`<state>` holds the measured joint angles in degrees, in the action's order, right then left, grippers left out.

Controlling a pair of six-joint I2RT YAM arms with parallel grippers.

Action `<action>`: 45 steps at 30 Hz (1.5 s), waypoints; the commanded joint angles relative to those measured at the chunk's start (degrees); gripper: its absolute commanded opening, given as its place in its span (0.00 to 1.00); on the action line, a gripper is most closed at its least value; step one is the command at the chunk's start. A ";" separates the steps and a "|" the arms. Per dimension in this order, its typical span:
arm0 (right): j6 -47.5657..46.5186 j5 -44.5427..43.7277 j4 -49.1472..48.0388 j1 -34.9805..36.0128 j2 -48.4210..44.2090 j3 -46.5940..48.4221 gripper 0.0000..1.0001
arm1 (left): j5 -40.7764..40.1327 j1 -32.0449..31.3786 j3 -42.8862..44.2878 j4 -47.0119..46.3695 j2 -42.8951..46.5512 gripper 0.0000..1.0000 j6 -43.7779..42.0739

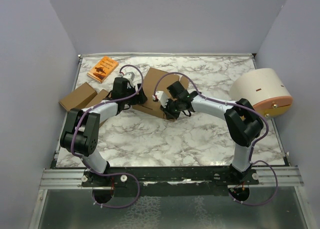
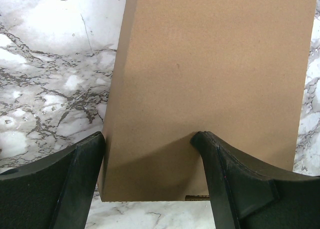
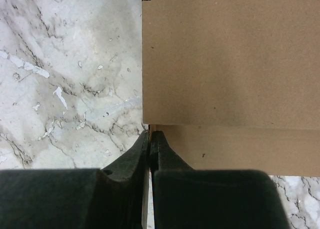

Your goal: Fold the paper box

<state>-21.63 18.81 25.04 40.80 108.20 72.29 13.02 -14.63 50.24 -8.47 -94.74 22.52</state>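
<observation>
Two arms are in on the paper box [image 1: 152, 79] at once. It lies flat on the marble desk [image 1: 175, 139], a little beyond centre, between the two wrists.

Left arm [image 1: 107, 109] first: its jaws are part shut and grip the box across its near-left corner. One finger [image 2: 60, 189] is against the box's left edge, the other finger [image 2: 240, 184] over the brown top panel [image 2: 210, 79]. That straddle reads to me as a hold to steady the near corner.

Over to the right arm [image 1: 212, 108]: jaws closed tight, a thin cardboard edge visible between them. The fingertips [image 3: 161, 149] are parked right at the box's edge, where the top panel overlaps a lower cardboard layer [image 3: 235, 149]. Closed like that they pinch the card, which I'd judge suits holding or tucking a flap along that seam.

Far left, well apart from the action, sit the orange book [image 1: 102, 69] and some smaller cardboard pieces [image 1: 80, 96]. A cream round object [image 1: 262, 91] sits at the right edge.

The box looks mostly closed up from here, so I'd call this late in the fold.
</observation>
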 commanded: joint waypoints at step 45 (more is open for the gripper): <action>-1.63 -0.56 15.13 2.58 9.38 18.03 0.01 | 3.19 -1.13 0.39 3.74 -1.76 0.77 0.29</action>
<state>-22.59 17.63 39.77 42.15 115.09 86.02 13.54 -14.63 50.68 -8.27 -95.00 22.57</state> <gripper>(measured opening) 0.017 0.775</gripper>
